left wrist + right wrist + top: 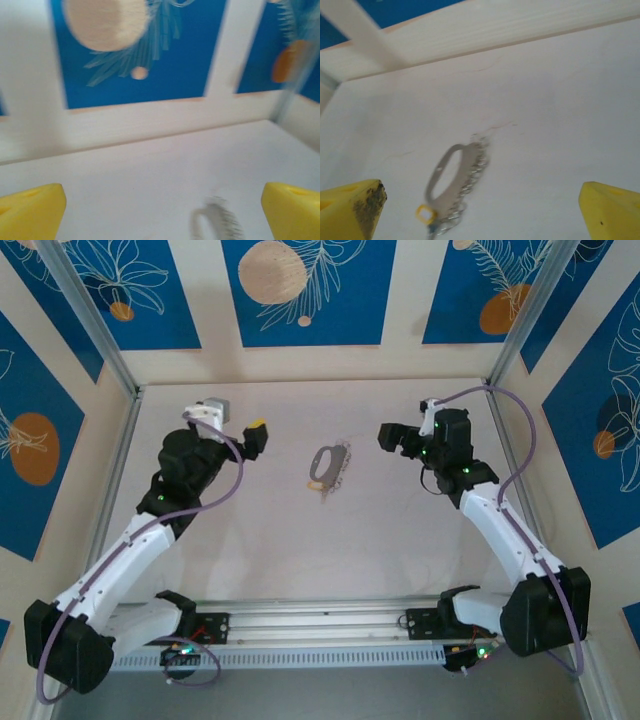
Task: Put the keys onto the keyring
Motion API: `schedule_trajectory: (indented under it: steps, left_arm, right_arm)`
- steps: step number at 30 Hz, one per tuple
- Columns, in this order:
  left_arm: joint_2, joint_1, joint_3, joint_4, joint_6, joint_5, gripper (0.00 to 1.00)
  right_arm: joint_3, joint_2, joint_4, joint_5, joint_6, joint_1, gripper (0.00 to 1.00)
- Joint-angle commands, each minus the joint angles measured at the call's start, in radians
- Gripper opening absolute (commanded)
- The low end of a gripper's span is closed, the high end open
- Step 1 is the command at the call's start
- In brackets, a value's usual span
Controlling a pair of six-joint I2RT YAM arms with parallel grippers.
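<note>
top external: keyring far from table edges

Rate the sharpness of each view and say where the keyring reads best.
Top external: sharp, evenly lit, the keyring small. Left wrist: heavily blurred, the ring a grey smear at the bottom edge. Right wrist: slightly soft, yet best; loop, chain and yellow-headed key distinct.

Fig. Even, diffuse lighting over the pale bench; shadows are faint and soft-edged, with no glare. The top view is sharp. The left wrist view is smeared by motion blur, the keyring reduced to a grey haze at its lower edge. The right wrist view is mildly soft, its yellow fingertips fairly sharp.
</note>
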Motion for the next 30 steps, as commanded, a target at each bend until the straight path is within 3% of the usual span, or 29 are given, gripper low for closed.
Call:
schedule_trajectory:
  steps: [1,5,8,16,17,25,28,30]
  left_arm:
    - [-0.043,0.053,-0.094,0.064,0.14,-0.195,1.0]
    - [-0.07,0.133,-0.239,0.158,0.167,-0.213,1.0]
    - [-0.041,0.189,-0.333,0.228,0.167,-0.18,1.0]
    - [0.246,0.247,-0.534,0.669,0.195,-0.171,1.0]
    - [0.267,0.253,-0.528,0.659,0.182,-0.183,1.0]
    - [0.498,0.289,-0.538,0.849,0.17,-0.072,1.0]
    - [0.524,0.297,-0.501,0.81,0.175,-0.037,1.0]
    - [0.529,0.307,-0.481,0.777,0.183,0.003,1.0]
  right_arm:
    - [-0.062,0.037,0.095,0.092,-0.005,-0.034,0.99]
    - [-0.072,0.095,0.092,0.173,-0.103,-0.052,0.99]
    - [-0.139,0.102,0.195,0.218,-0.134,-0.076,0.99]
    - [-0.296,0.151,0.44,0.264,-0.176,-0.163,0.99]
    - [-0.32,0.159,0.481,0.269,-0.18,-0.166,0.99]
    - [-0.551,0.273,0.985,0.122,-0.234,-0.176,0.99]
    - [-0.545,0.337,1.031,0.034,-0.264,-0.18,0.99]
    - [-0.518,0.322,0.953,-0.016,-0.273,-0.189,0.99]
